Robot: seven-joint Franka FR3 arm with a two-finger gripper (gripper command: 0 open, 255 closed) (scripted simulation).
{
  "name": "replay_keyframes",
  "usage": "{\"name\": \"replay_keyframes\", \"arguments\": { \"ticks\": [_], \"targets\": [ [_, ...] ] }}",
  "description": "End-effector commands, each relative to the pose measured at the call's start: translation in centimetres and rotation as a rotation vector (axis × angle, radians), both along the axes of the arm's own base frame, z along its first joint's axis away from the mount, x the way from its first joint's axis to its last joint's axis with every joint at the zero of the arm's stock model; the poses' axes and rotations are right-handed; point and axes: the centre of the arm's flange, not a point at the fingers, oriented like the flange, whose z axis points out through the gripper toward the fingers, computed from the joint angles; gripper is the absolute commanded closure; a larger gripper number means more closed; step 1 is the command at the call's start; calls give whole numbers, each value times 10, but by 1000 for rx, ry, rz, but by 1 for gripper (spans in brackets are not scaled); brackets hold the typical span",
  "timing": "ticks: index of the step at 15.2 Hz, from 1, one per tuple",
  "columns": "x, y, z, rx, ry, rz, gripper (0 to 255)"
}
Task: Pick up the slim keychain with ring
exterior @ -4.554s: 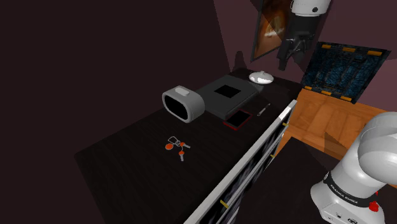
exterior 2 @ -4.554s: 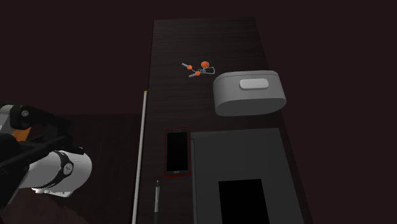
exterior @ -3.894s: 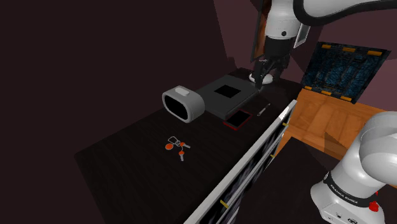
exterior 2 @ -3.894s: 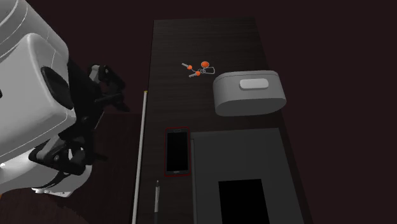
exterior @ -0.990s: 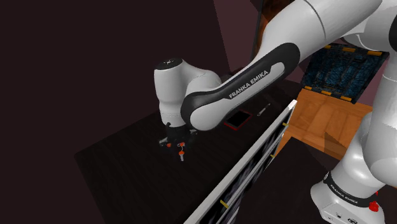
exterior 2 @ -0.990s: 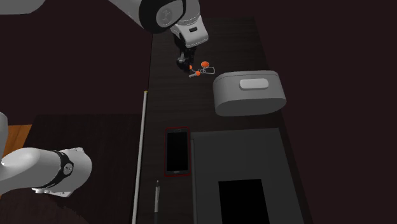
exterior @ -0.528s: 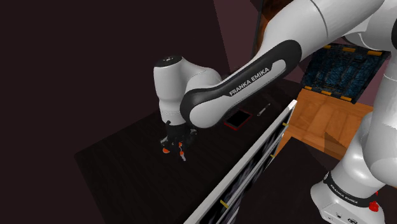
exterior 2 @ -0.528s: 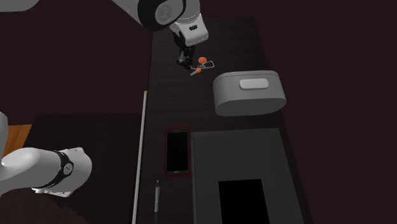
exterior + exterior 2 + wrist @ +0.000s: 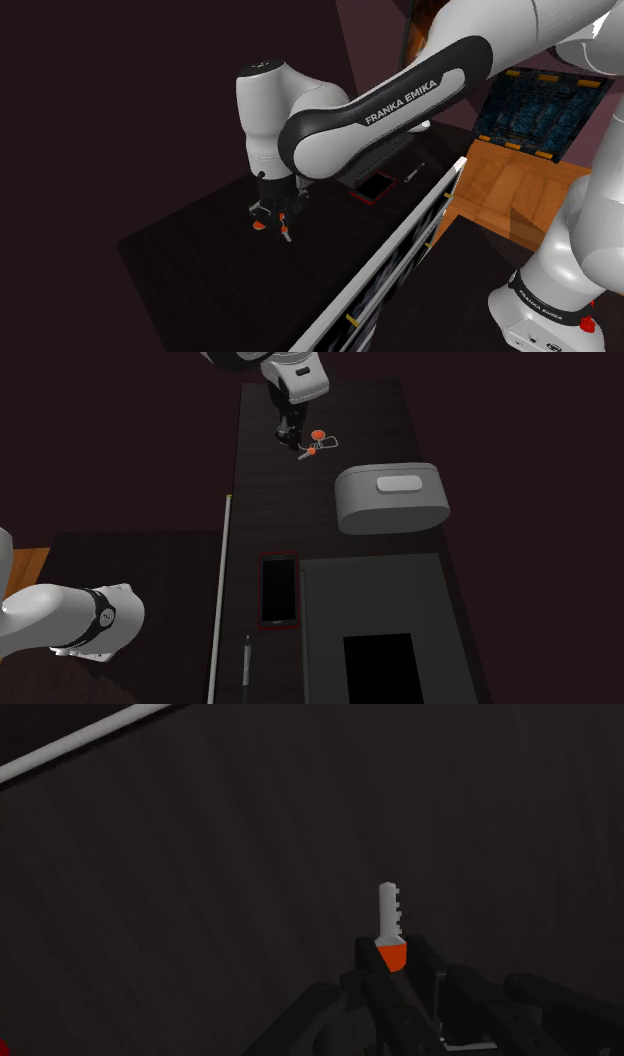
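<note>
The keychain is a small bunch of grey keys with orange heads and a thin ring. In the second exterior view it hangs at the far end of the dark table. My black gripper points down at it and is shut on it. The wrist view has one grey key with an orange head sticking out from between the fingers of the gripper. From the shoulder view, the gripper is under the white arm, with orange bits of the keychain just below it.
A rounded grey case sits close beside the keychain. Nearer the stand lie a red-edged phone, a pen and a flat grey box with a black square. A pale strip runs along the table's edge.
The fingers have shut on the keychain. The hand has then moved up a little, and the keychain has shifted with it.
</note>
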Motion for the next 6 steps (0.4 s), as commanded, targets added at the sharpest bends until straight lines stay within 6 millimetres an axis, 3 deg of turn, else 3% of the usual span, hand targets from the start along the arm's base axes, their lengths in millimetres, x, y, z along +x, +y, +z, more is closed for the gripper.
{"name": "replay_keyframes", "arguments": {
  "ticks": [1, 6],
  "targets": [
    [0, 0, 11, 0, 0, 0, 255],
    [0, 0, 27, 0, 0, 0, 255]
  ]
}}
